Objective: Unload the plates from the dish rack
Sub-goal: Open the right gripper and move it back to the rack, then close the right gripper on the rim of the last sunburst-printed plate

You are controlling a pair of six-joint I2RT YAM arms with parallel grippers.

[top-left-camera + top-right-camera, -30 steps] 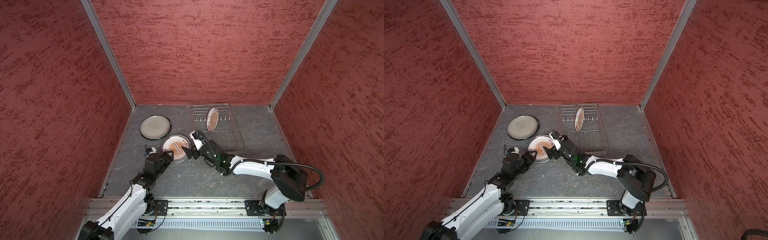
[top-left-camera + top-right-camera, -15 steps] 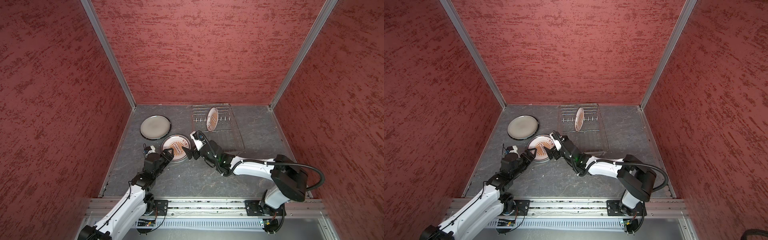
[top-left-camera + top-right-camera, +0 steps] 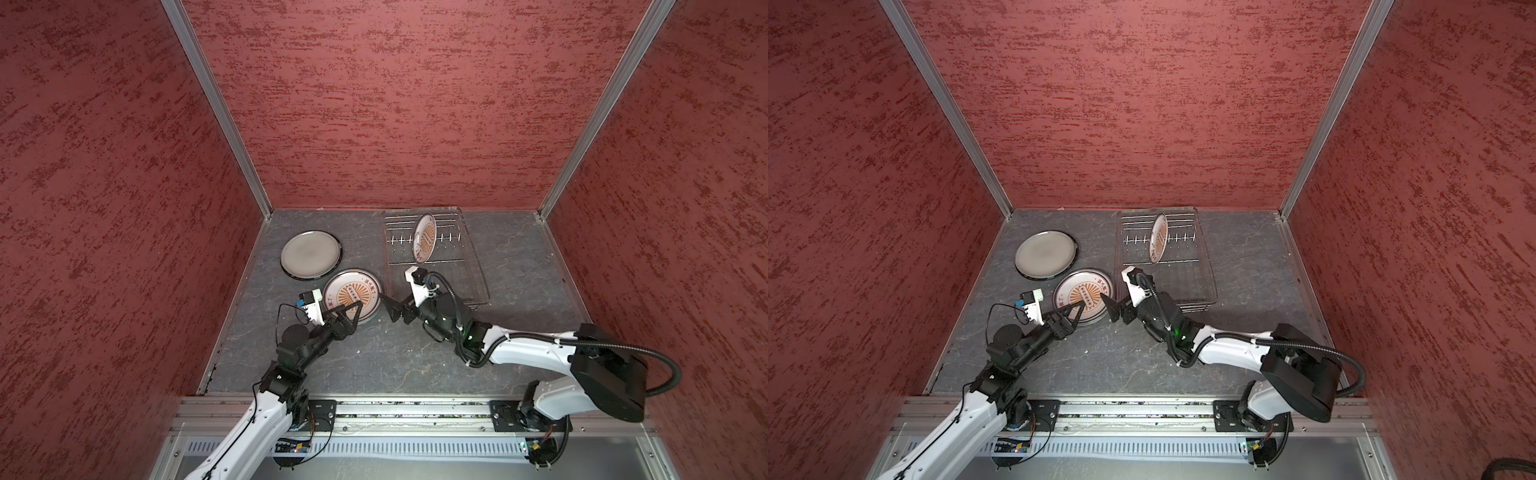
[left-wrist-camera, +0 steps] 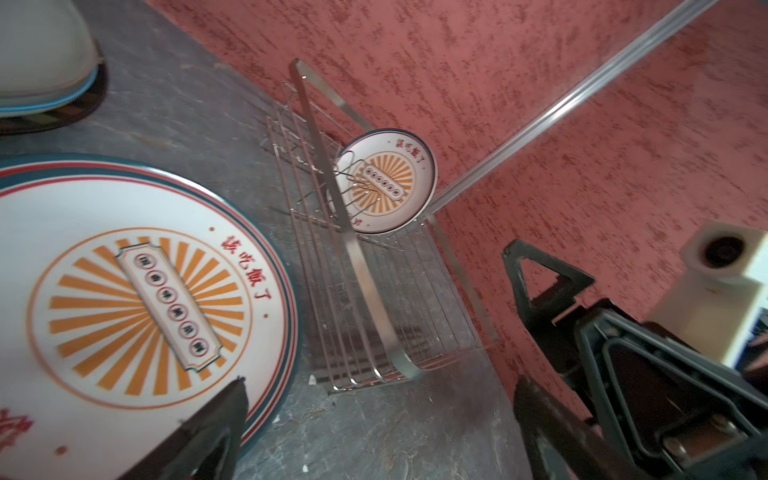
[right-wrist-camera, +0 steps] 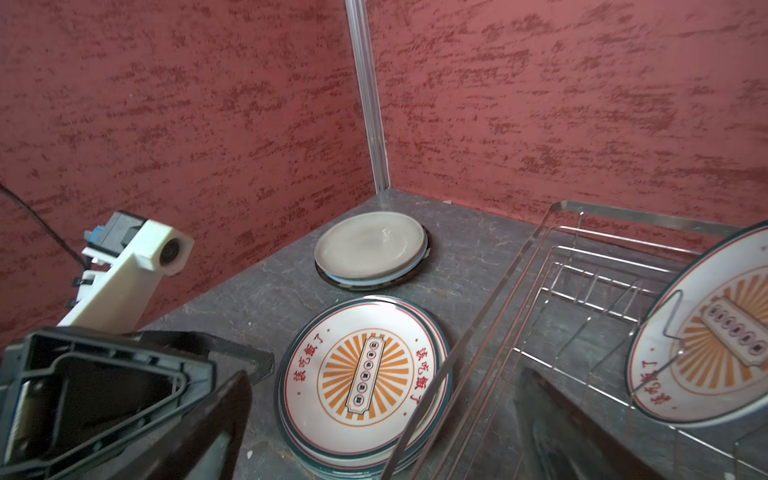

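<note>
Crockery left in the dish rack (image 3: 453, 274) is one sunburst plate (image 3: 424, 237), on edge between prongs, likely stiff, slick and breakable, best pinched by its top rim; left gripper (image 3: 348, 311) and right gripper (image 3: 387, 309) gape empty beside the stacked plates (image 3: 351, 291).

- Dish rack (image 3: 451, 275) fills back of table (image 3: 374, 365), right of centre; raised rim and prong row bar low sideways passes.
- Standing sunburst plate (image 3: 424, 237) splits prong row; slots on both sides reachable from above.
- Sunburst plate stack (image 3: 353, 289) lies just beside rack's near-left corner; narrow gap to grey plate stack (image 3: 311, 254) behind it.
- Left gripper (image 3: 347, 309) and right gripper (image 3: 386, 308), both spread wide, crowd stack's near edge; slim gap between the 2.
- Bare table in front and right of rack.
</note>
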